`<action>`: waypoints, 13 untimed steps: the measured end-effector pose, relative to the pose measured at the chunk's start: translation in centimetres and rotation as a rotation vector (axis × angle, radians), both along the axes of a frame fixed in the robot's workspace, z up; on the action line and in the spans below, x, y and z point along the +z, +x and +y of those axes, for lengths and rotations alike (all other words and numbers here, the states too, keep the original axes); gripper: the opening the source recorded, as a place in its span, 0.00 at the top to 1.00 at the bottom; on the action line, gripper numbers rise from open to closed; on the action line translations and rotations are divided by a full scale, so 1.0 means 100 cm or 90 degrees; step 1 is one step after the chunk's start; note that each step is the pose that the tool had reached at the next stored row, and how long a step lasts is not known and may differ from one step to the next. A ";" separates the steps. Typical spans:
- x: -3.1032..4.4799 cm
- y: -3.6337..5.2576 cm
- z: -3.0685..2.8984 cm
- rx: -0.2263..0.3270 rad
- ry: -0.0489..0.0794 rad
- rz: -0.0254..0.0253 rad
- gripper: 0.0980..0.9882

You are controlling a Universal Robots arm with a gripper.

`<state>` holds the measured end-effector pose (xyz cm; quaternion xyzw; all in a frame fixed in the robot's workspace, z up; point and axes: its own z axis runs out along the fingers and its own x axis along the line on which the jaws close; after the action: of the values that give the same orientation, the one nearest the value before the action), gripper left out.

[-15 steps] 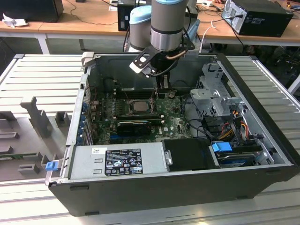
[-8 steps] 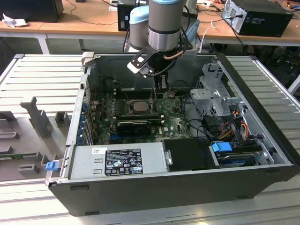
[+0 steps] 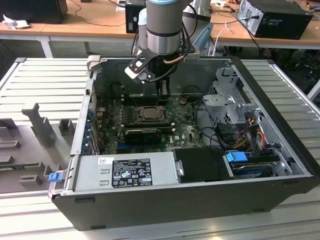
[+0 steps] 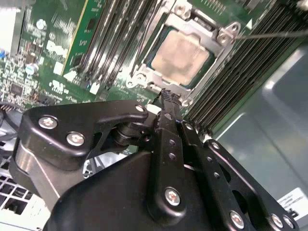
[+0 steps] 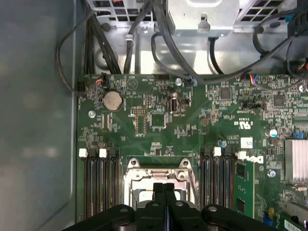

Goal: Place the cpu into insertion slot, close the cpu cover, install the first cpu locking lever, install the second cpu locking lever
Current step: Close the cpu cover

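A ribbed grey tabletop carries an open computer case, lying on its side with its inside facing up. The robot arm reaches down into the case from the far edge, above the green motherboard.

The end effector hangs low over the board with its two black fingers pressed together and nothing between them. In the second wrist view its tip sits just beside one edge of the insertion slot, close to the metal there. Whether it actually touches is hard to tell from this angle.

The slot lies between banks of long black memory sockets. The cpu cover, a dull metal frame with a square window, lies flat over the slot. The cpu is seated inside, its pale silvery-tan face showing through the window.

A thin metal rod, possibly one of the locking levers, runs out from a corner of the cover across the black sockets.
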<state>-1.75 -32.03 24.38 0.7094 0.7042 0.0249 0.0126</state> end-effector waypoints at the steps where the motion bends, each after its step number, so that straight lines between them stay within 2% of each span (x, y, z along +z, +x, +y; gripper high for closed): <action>1: -0.0006 -0.0025 0.0000 0.000 0.000 -0.0001 0.99; 5: -0.0063 -0.0125 0.0000 0.000 0.000 0.0000 0.99; 9: -0.0179 -0.0175 0.0000 0.006 0.000 -0.0001 0.99; 13: -0.0182 -0.0241 0.0000 0.007 0.000 0.0000 0.99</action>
<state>-4.16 -32.03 22.56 0.7056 0.7081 0.0250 0.0124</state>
